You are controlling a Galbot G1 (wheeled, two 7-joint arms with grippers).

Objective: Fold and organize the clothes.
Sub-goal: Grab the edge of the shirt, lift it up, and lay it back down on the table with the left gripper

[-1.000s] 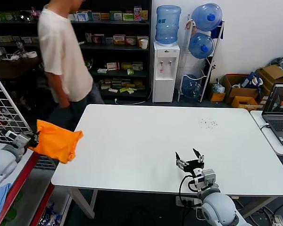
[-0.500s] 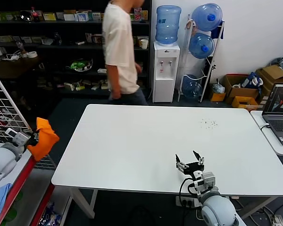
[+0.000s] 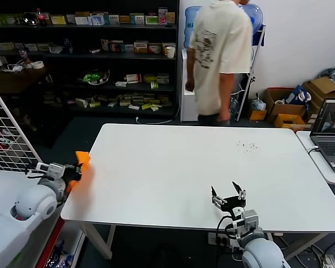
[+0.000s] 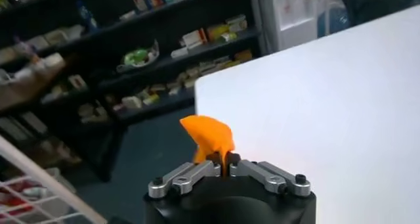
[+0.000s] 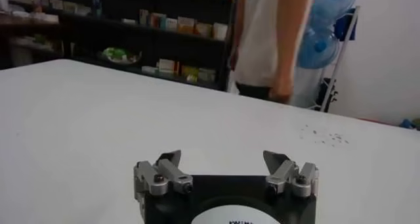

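Observation:
The clothes are a bright orange T-shirt (image 3: pixel 81 167), bunched up and hanging just off the left edge of the white table (image 3: pixel 173 167). My left gripper (image 3: pixel 73 171) is shut on a pinch of the orange fabric (image 4: pixel 209 136), which sticks out past its fingertips near the table's corner. My right gripper (image 3: pixel 229 195) stands open above the table's front edge, right of centre, with nothing between its fingers (image 5: pixel 168 167).
A person (image 3: pixel 218 61) walks behind the table's far side. Dark shelves (image 3: pixel 100 56) and water bottles (image 3: pixel 237 53) line the back wall. A laptop (image 3: pixel 330 137) sits on a side table at the right. A wire rack (image 3: pixel 5 145) stands to the left.
My left arm has swung in toward the table's left edge, and the orange T-shirt now hangs lower and more bunched. The person has walked from left to right behind the table.

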